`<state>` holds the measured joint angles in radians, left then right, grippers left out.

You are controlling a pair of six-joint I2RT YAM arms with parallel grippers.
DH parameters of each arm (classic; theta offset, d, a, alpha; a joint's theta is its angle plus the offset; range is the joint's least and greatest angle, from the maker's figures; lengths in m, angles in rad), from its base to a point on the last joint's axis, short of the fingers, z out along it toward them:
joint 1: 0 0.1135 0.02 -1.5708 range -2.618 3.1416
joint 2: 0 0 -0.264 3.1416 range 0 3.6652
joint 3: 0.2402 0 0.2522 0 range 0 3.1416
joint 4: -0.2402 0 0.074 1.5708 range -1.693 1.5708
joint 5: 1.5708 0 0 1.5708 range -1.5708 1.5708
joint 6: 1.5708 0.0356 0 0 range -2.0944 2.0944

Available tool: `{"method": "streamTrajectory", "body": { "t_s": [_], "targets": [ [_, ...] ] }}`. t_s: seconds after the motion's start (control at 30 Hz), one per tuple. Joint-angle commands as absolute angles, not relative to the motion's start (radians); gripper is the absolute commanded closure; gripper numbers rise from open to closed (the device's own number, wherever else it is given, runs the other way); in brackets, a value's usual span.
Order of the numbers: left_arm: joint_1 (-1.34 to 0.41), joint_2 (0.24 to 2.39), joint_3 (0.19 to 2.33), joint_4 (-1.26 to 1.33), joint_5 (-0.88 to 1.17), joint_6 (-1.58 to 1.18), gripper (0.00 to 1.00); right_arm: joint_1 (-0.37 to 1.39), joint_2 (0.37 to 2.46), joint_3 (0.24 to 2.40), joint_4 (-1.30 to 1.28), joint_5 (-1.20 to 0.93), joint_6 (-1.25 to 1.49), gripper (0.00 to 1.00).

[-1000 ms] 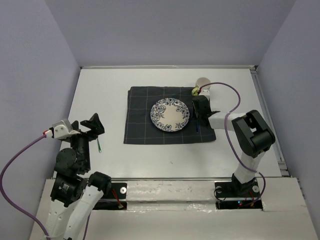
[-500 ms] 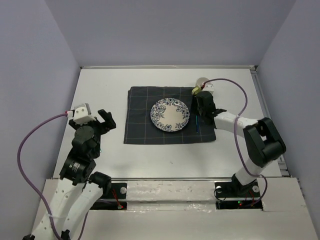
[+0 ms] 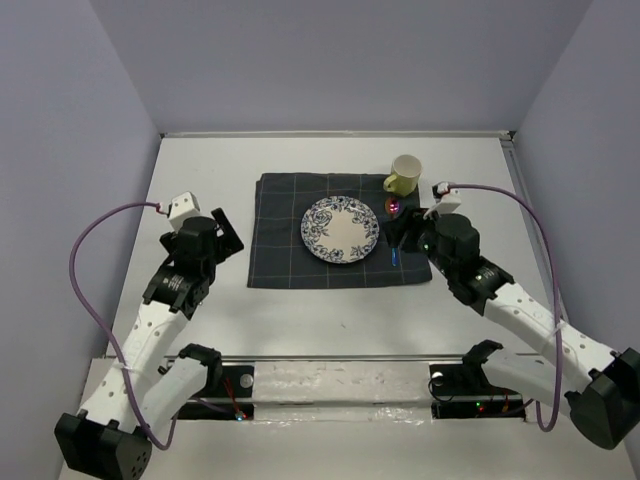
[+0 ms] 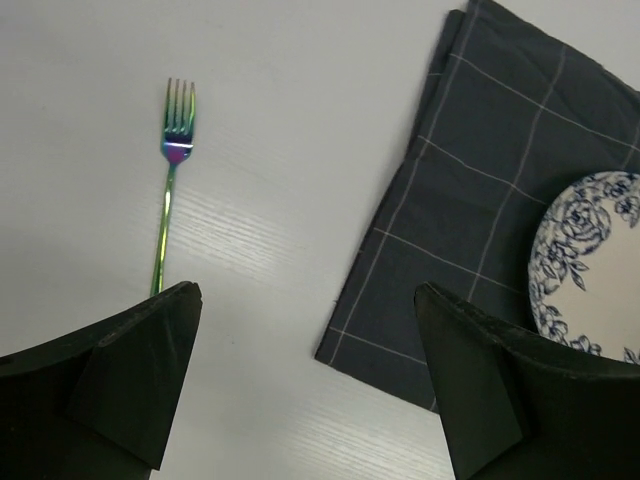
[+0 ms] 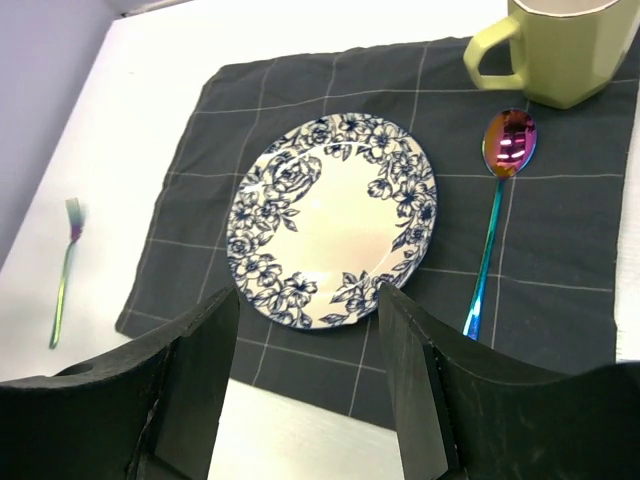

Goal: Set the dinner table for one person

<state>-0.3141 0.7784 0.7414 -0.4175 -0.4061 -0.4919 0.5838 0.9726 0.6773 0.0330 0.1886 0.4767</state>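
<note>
Left wrist view: left gripper spread wide, holding nothing, above plain white flat tabletop. Rainbow-tinted metal fork flat on tabletop, handle end hidden behind 1 finger, left of dark grey grid-lined cloth. Right gripper also spread, empty, over cloth's near edge. On cloth: round white plate with blue floral rim at centre; rainbow-tinted spoon just right; pale yellow-green mug at far right corner.

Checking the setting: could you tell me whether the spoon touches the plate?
Apart: the right wrist view shows a strip of cloth between spoon and plate.
</note>
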Motion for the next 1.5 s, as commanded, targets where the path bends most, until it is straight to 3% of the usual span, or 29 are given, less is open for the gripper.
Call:
{"method": "streamTrajectory", "body": {
  "t_s": [0.0,0.27,0.37,0.47,0.73,1.07,1.13,1.33,1.37,1.47],
  "targets": [
    [-0.18,0.844,0.724,-0.382,-0.358,-0.496,0.01,0.592,0.89,0.678,0.003,0.134,0.479,0.36],
    [0.07,1.108,0.701,-0.302,-0.207,-0.414,0.02,0.592,0.798,0.652,-0.06,0.13,0.453,0.36],
    [0.109,1.213,0.71,-0.302,-0.189,-0.397,0.08,0.592,0.796,0.646,-0.061,0.135,0.448,0.36],
    [0.153,1.287,0.71,-0.288,-0.166,-0.394,0.27,0.592,0.795,0.635,-0.055,0.138,0.439,0.36],
    [0.224,1.465,0.767,-0.253,-0.207,-0.384,0.42,0.592,0.802,0.629,-0.04,0.101,0.434,0.36],
    [0.222,1.592,0.819,-0.221,-0.25,-0.345,0.52,0.592,0.801,0.626,-0.026,0.057,0.434,0.36],
    [0.222,1.611,0.836,-0.216,-0.249,-0.337,0.64,0.592,0.796,0.624,-0.026,0.058,0.431,0.36],
    [0.222,1.649,0.856,-0.187,-0.239,-0.33,0.86,0.592,0.791,0.612,-0.022,0.066,0.431,0.36],
    [0.224,1.657,0.857,-0.184,-0.229,-0.328,0.97,0.592,0.795,0.615,-0.023,0.066,0.431,0.36],
    [0.222,1.669,0.883,-0.184,-0.204,-0.307,1.0,0.592,0.801,0.626,-0.023,0.066,0.434,0.36]
  ]
}}
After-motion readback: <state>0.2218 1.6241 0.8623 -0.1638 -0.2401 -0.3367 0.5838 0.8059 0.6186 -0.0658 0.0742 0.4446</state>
